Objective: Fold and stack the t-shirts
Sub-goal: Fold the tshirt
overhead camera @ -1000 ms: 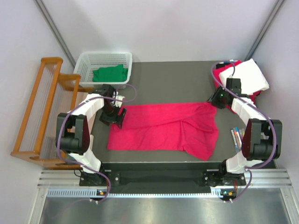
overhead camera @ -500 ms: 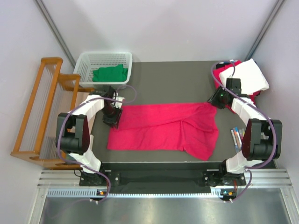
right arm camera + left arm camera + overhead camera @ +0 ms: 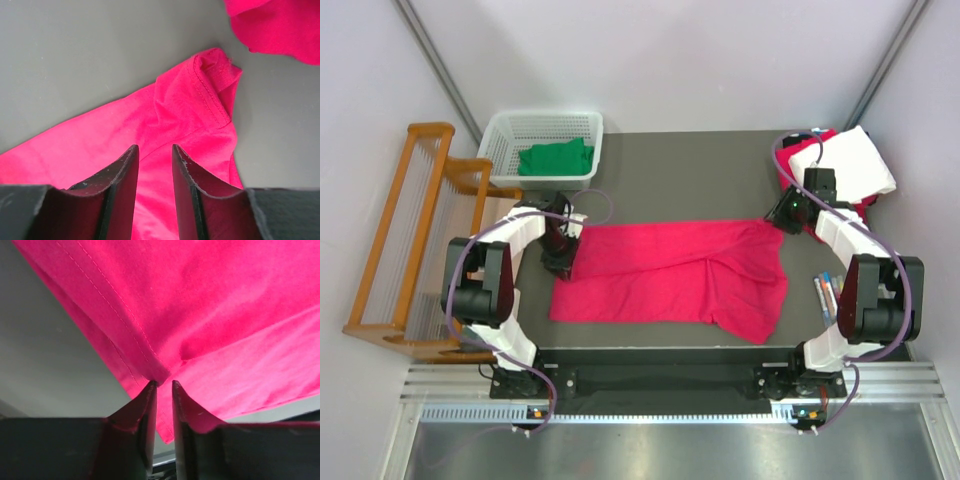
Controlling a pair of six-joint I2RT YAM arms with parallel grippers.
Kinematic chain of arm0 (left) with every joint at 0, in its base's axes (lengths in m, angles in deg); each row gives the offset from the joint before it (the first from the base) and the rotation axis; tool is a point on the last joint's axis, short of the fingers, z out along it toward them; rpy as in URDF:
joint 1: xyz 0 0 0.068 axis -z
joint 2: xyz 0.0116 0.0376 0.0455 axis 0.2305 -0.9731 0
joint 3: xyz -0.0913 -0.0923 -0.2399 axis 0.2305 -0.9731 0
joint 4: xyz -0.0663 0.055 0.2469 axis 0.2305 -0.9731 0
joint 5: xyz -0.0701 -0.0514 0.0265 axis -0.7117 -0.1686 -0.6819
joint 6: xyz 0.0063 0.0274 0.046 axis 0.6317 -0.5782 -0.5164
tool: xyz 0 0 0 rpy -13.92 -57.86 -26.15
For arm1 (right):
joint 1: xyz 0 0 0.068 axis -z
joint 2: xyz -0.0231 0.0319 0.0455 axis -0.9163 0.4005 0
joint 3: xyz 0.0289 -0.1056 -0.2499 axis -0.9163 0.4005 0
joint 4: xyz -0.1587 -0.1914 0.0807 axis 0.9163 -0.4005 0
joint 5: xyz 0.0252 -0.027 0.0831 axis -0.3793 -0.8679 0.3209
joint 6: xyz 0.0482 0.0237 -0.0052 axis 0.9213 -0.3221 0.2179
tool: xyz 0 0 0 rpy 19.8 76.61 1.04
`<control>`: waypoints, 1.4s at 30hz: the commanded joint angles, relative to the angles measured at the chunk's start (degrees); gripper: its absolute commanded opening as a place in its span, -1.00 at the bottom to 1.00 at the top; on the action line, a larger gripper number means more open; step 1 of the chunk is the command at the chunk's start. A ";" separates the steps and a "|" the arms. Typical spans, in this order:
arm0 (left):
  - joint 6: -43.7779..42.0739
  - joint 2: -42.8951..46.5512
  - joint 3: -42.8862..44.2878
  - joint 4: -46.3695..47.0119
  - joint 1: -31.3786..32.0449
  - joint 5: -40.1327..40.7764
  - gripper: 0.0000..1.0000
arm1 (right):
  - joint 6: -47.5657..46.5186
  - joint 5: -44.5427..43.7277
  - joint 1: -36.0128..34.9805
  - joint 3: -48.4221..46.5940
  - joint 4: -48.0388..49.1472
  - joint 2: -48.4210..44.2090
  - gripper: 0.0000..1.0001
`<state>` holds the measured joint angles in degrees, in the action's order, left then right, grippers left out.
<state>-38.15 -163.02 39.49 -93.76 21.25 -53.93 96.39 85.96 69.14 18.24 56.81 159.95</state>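
Observation:
A crimson-pink t-shirt (image 3: 680,270) lies spread flat across the middle of the dark table. My left gripper (image 3: 560,262) is at the middle of its left edge. In the left wrist view the jaws (image 3: 163,384) are nearly together, with a pucker of the pink cloth (image 3: 210,315) pinched at their tips. My right gripper (image 3: 782,215) hovers at the shirt's far-right corner. Its jaws (image 3: 153,147) stand apart over flat pink cloth (image 3: 190,110). A green t-shirt (image 3: 555,158) lies in the basket. A folded white t-shirt (image 3: 865,160) rests on red cloth (image 3: 808,150) at the far right.
A white lattice basket (image 3: 510,135) stands at the far left corner. A wooden rack (image 3: 410,240) stands off the table's left side. Small coloured pens (image 3: 828,292) lie by the right edge. More red cloth (image 3: 280,25) shows beyond the shirt's corner in the right wrist view.
My left gripper's jaws have closed from wide open onto the middle of the shirt's left edge, and the wrist has shifted slightly. The right arm and the shirt have stayed put.

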 commanded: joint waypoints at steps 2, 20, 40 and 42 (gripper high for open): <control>-0.50 -0.24 -0.28 1.67 -0.19 1.11 -0.72 | 0.13 -0.55 -0.46 -2.14 0.06 -1.85 -0.35; -1.12 0.28 0.69 1.05 -0.28 2.95 -1.00 | -0.14 -0.91 -0.46 -2.32 -0.73 -2.02 -0.36; -2.87 0.37 -0.45 1.31 -2.56 6.12 -1.00 | -0.49 -1.08 -0.28 -1.79 -0.38 -1.76 -0.37; -2.87 0.20 -0.71 1.40 -3.00 6.20 -1.00 | -0.49 -1.00 -0.28 -1.70 -0.38 -1.59 -0.37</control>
<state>-39.87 -163.37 39.38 -93.00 19.28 -49.45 96.37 85.54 69.14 18.22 55.45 159.95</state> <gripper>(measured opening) 0.010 0.316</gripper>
